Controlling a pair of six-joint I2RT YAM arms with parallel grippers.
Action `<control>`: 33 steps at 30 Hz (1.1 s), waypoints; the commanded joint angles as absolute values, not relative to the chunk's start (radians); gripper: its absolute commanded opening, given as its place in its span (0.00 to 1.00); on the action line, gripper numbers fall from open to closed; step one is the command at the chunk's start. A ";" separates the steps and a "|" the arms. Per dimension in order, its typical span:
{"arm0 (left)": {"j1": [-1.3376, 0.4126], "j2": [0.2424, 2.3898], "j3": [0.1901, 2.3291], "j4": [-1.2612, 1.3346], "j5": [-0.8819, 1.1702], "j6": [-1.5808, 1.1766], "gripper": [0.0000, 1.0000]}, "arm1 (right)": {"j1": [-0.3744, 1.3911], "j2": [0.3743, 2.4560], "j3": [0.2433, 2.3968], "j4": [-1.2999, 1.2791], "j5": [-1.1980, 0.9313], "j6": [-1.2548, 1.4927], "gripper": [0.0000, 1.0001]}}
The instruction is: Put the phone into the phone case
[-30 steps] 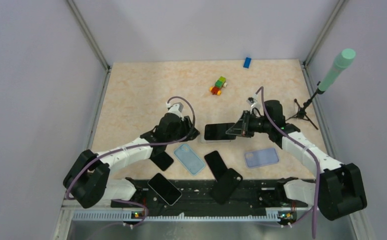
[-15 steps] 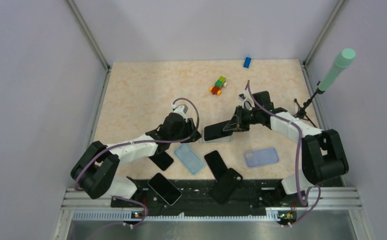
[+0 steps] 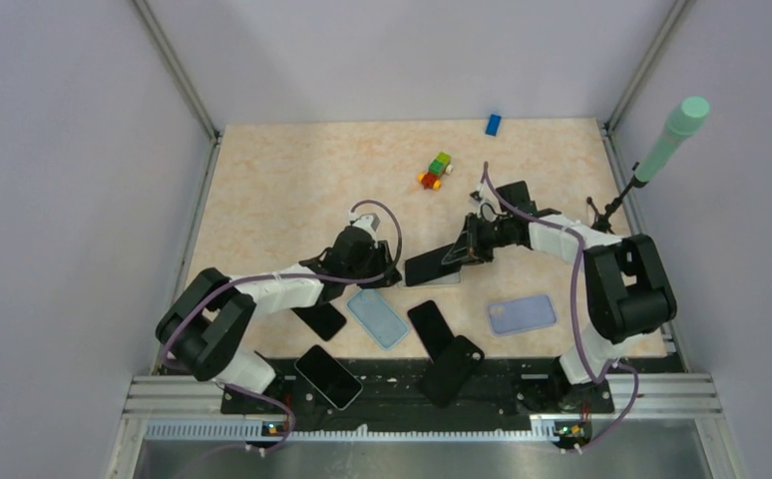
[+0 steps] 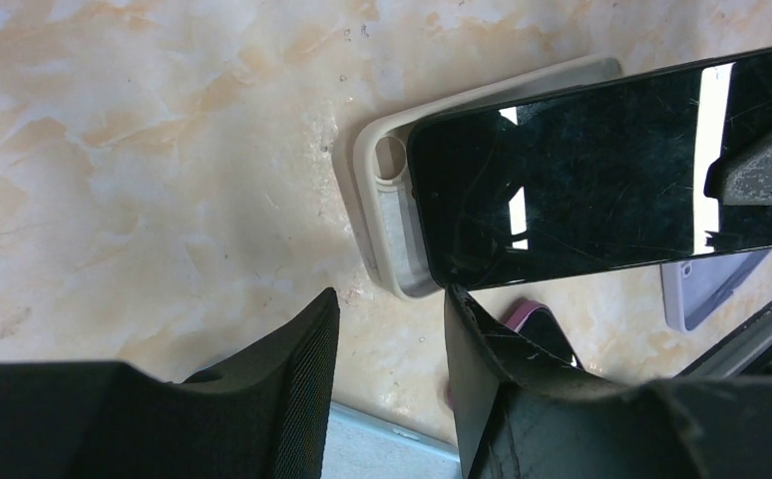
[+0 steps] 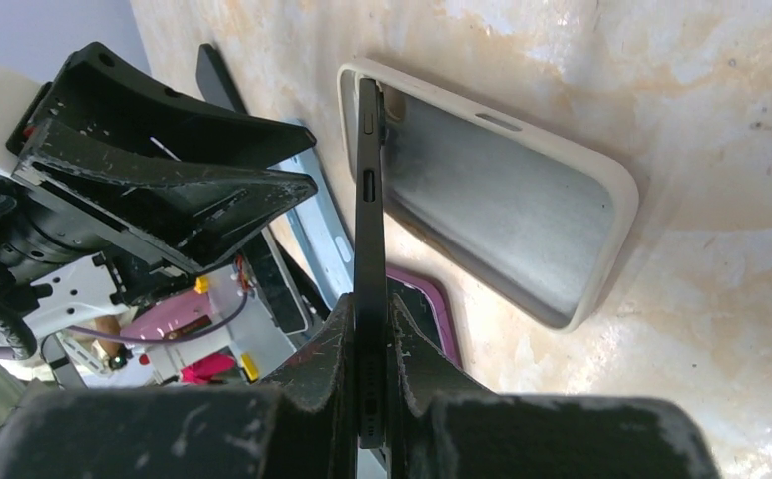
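Note:
My right gripper (image 3: 465, 249) is shut on a black phone (image 3: 430, 265) and holds it tilted, its far end dipped into the open grey-white phone case (image 5: 502, 190) on the table. In the right wrist view the phone (image 5: 369, 200) shows edge-on between my fingers. In the left wrist view the phone (image 4: 601, 170) covers most of the case (image 4: 387, 215), with the case's camera hole showing. My left gripper (image 3: 382, 271) is open and empty just beside the case's left end; its fingers (image 4: 292, 389) hover over bare table.
A light blue case (image 3: 377, 315) and a lilac-blue case (image 3: 522, 313) lie near the front. Other black phones (image 3: 430, 327) (image 3: 327, 376) and a pink-rimmed one (image 3: 321, 319) lie by the front rail. Toy blocks (image 3: 436, 171), a blue block (image 3: 493, 124) and a tripod (image 3: 606, 225) stand behind.
My right gripper has swung left and lowered the phone's far end into the case, tilting it more. My left gripper has come down, closer to the case.

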State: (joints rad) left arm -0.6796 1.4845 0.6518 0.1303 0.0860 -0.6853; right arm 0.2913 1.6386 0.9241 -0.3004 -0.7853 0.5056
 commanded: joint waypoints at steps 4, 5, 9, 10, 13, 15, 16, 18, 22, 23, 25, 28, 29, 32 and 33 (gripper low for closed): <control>-0.658 1.563 0.715 0.187 0.123 -0.667 0.45 | 0.286 1.704 0.999 -0.299 -0.781 0.462 0.00; -0.654 1.582 0.718 0.200 0.143 -0.665 0.45 | 0.286 1.712 1.001 -0.297 -0.779 0.460 0.00; -0.630 1.639 0.739 0.238 0.195 -0.667 0.46 | 0.286 1.739 0.989 -0.280 -0.775 0.460 0.00; -0.623 1.657 0.747 0.243 0.207 -0.669 0.46 | 0.287 1.747 0.986 -0.278 -0.773 0.458 0.00; -0.601 1.708 0.772 0.262 0.255 -0.673 0.46 | 0.287 1.761 0.967 -0.269 -0.767 0.455 0.00; -0.591 1.735 0.783 0.275 0.283 -0.680 0.46 | 0.287 1.769 0.952 -0.252 -0.765 0.459 0.00; -0.588 1.744 0.788 0.282 0.298 -0.684 0.46 | 0.288 1.774 0.942 -0.242 -0.767 0.462 0.00; -0.588 1.759 0.791 0.305 0.328 -0.691 0.46 | 0.291 1.783 0.922 -0.222 -0.766 0.472 0.00; -0.588 1.774 0.791 0.341 0.364 -0.708 0.46 | 0.313 1.792 0.870 -0.149 -0.763 0.507 0.00; -0.589 1.772 0.788 0.349 0.373 -0.708 0.46 | 0.322 1.796 0.861 -0.136 -0.764 0.513 0.00; -0.589 1.764 0.780 0.363 0.385 -0.709 0.46 | 0.346 1.801 0.833 -0.102 -0.753 0.528 0.00; -0.589 1.742 0.776 0.356 0.387 -0.711 0.47 | 0.363 1.793 0.774 -0.021 -0.730 0.572 0.00; -0.589 1.733 0.774 0.349 0.384 -0.710 0.47 | 0.363 1.786 0.751 0.017 -0.727 0.595 0.00; -0.588 1.706 0.768 0.324 0.372 -0.709 0.46 | 0.364 1.758 0.678 0.116 -0.704 0.657 0.00; -0.588 1.696 0.763 0.314 0.363 -0.710 0.47 | 0.365 1.745 0.651 0.153 -0.694 0.682 0.00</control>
State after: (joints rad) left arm -0.5652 1.7294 0.7723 0.2760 0.3256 -0.7025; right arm 0.2890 1.7283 0.7658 0.0521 -0.8684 0.6228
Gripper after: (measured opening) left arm 0.464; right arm 0.057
